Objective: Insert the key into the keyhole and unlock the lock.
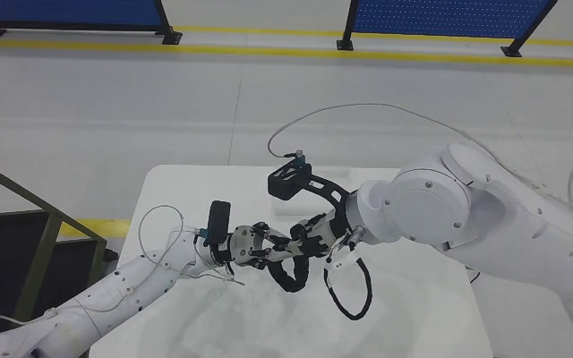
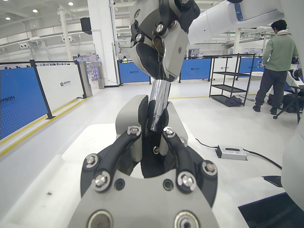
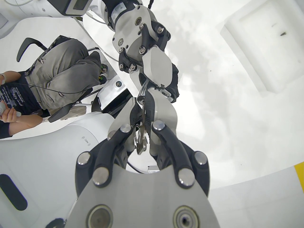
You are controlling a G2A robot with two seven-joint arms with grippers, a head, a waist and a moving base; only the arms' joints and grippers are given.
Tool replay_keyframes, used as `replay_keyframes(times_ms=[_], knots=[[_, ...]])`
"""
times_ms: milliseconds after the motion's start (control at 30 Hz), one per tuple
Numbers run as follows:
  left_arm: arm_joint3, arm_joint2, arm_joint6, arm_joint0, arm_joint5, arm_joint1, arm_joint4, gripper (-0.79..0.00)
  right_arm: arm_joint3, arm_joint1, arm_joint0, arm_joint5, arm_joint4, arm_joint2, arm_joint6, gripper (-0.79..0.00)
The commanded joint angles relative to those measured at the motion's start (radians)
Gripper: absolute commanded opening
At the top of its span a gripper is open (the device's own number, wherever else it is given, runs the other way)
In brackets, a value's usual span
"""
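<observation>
Above the table (image 1: 179,192), left gripper (image 2: 155,112) clamping the lock (image 2: 158,100), right gripper (image 2: 159,71) pinching the key (image 2: 158,45), left wrist view showing the blade tip meeting the lock's end, right wrist view showing the key ring (image 3: 139,141) hanging between the right fingers.

The chrome cylinder lock (image 2: 158,105) is mirror-bright silver, streaked with pale and dark reflections. The silver metal key (image 2: 158,45) is a duller, greyer silver. The left jaws have off-white shells, black links studded with silver screw heads, and black pads. The right jaws wear the same colours, and their black pad shows a fine dotted texture. The flat white bench (image 1: 412,304) is plain white. The thin black cable loop (image 1: 367,291) stands dark against it. The smooth floor (image 1: 269,107) is pale grey, crossed by a painted yellow stripe (image 1: 269,49). The deep blue barrier panels (image 1: 81,11) have black frames.
</observation>
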Motion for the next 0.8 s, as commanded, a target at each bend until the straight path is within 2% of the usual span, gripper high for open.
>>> replay_keyframes(times_ms=[0, 133, 200, 267, 333, 500, 633, 767], knots=[[0.002, -0.004, -0.007, 0.005, -0.007, -0.001, -0.019, -0.785, 0.010, -0.001, -0.005, -0.003, 0.008, 0.005, -0.009, -0.536], [0.008, -0.023, -0.034, 0.017, -0.034, -0.007, -0.061, -0.785, 0.029, -0.003, -0.017, -0.018, 0.019, 0.017, -0.023, -0.372], [0.013, -0.037, -0.048, 0.025, -0.048, -0.011, -0.079, -0.785, 0.034, -0.003, -0.021, -0.023, 0.021, 0.025, -0.032, -0.169], [0.020, -0.052, -0.066, 0.035, -0.066, -0.015, -0.095, -0.785, 0.038, -0.003, -0.024, -0.029, 0.022, 0.034, -0.039, -0.111], [0.029, -0.070, -0.087, 0.046, -0.087, -0.020, -0.110, -0.785, 0.039, -0.002, -0.026, -0.033, 0.021, 0.047, -0.047, -0.018], [0.096, -0.125, -0.128, 0.071, -0.127, -0.035, -0.117, -0.785, 0.061, 0.008, -0.053, -0.077, 0.033, 0.091, -0.080, 0.000], [0.167, -0.164, -0.141, 0.091, -0.141, -0.050, -0.119, -0.785, 0.111, 0.026, -0.108, -0.134, 0.027, 0.122, -0.091, 0.000], [0.199, -0.210, -0.173, 0.111, -0.173, -0.059, -0.124, -0.785, 0.134, 0.049, -0.175, -0.183, 0.035, 0.160, -0.090, 0.000]])
